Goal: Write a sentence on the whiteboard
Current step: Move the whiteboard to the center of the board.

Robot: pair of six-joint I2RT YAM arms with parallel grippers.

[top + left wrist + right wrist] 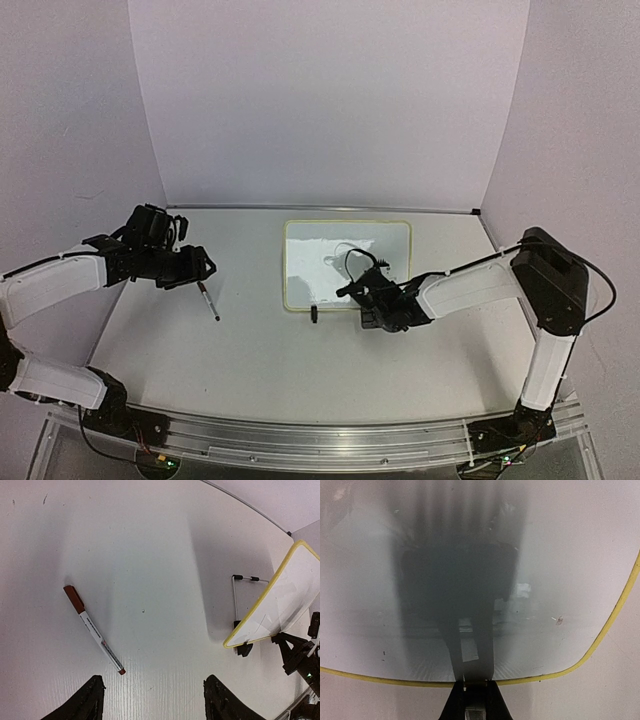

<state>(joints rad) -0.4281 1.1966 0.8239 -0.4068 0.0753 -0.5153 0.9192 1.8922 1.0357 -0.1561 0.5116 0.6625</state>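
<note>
The whiteboard point(330, 262), white with a thin yellow frame, stands tilted at the table's middle; it also shows at the right of the left wrist view point(282, 600). No sentence shows on it; I see only reflections and tiny specks point(559, 620). My right gripper point(350, 292) is shut on the board's near yellow edge point(475, 682), with the frame pinched between its fingertips. My left gripper point(196, 268) hovers open over bare table point(155, 700), holding nothing. A slim red-capped marker point(208, 301) lies flat on the table just ahead and left of it point(94, 636).
The board's wire stand point(235, 597) with black clips point(244, 649) rests on the table behind its left edge. One black clip point(314, 313) sits at the board's front left corner. A black cable point(350, 258) loops over the right arm. White walls enclose the table.
</note>
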